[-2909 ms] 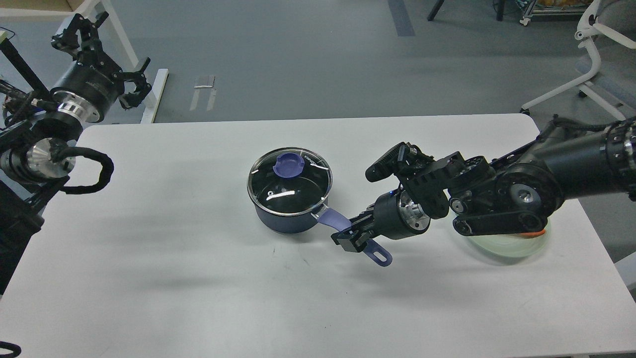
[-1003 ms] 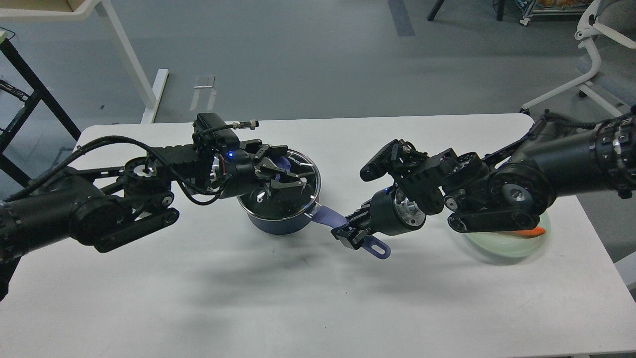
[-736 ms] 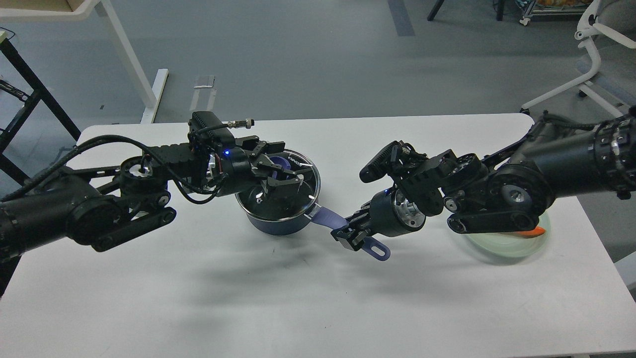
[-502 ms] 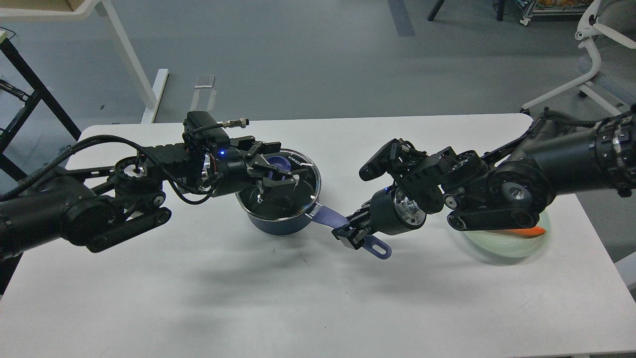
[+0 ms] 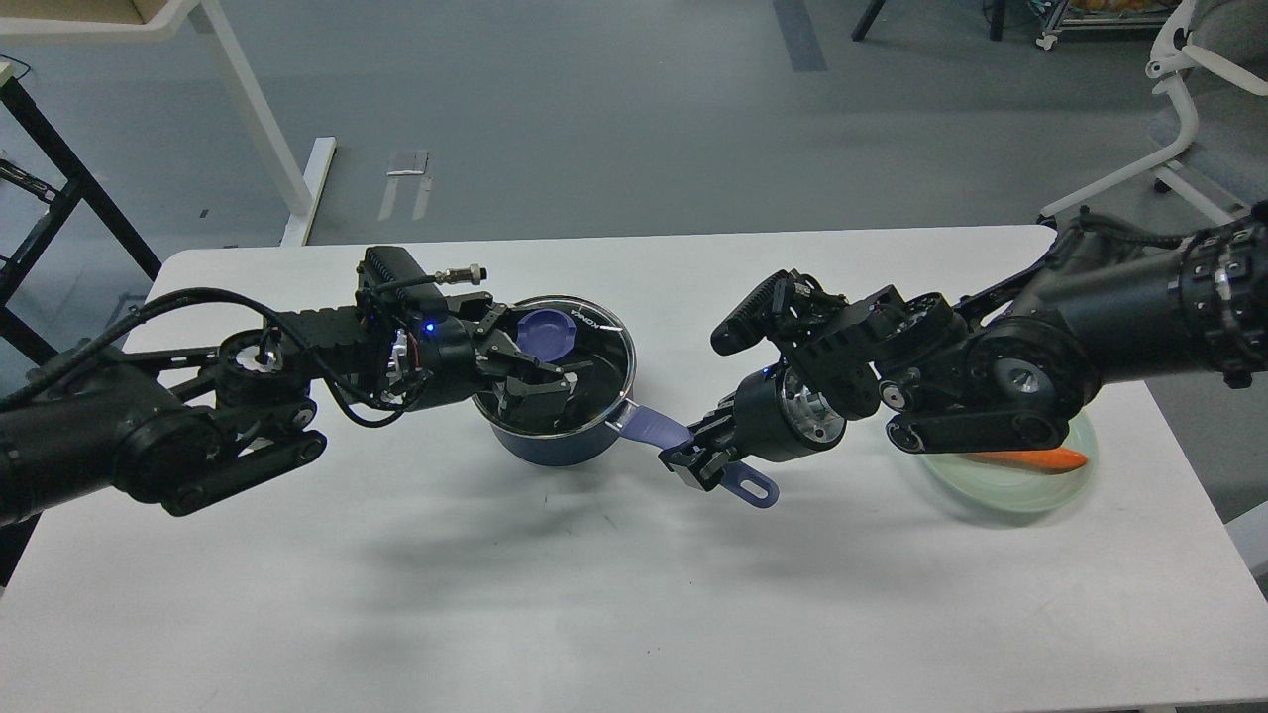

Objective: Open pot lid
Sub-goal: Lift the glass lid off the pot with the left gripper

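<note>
- Grey floor lies behind a white table [image 5: 396, 594], and a white chair frame [image 5: 1179, 119] stands at the far right.
- The pot [image 5: 555, 444], a dark navy saucepan, stands near the middle of the table, a little to the left.
- The lid [image 5: 594, 342] of clear glass with a metal rim sits on the pot, and its purple-blue knob [image 5: 543, 332] shows on the far left part of the glass.
- The left gripper [image 5: 540, 381] is over the lid, with its fingers spread apart. The fingers are beside the knob, on the near side of it, and they do not close on it.
- I cannot tell if the fingertips touch the glass.
- The lavender handle [image 5: 649, 428] goes from the pot toward the right and the front; its end with the hole [image 5: 755, 488] sticks out past the right gripper.
- The right gripper [image 5: 698, 462] is clenched on the handle, near its far end.
- A pale green plate [image 5: 1030, 490] lies at the right side of the table, partly under the right arm, with an orange carrot [image 5: 1030, 458] on it.
</note>
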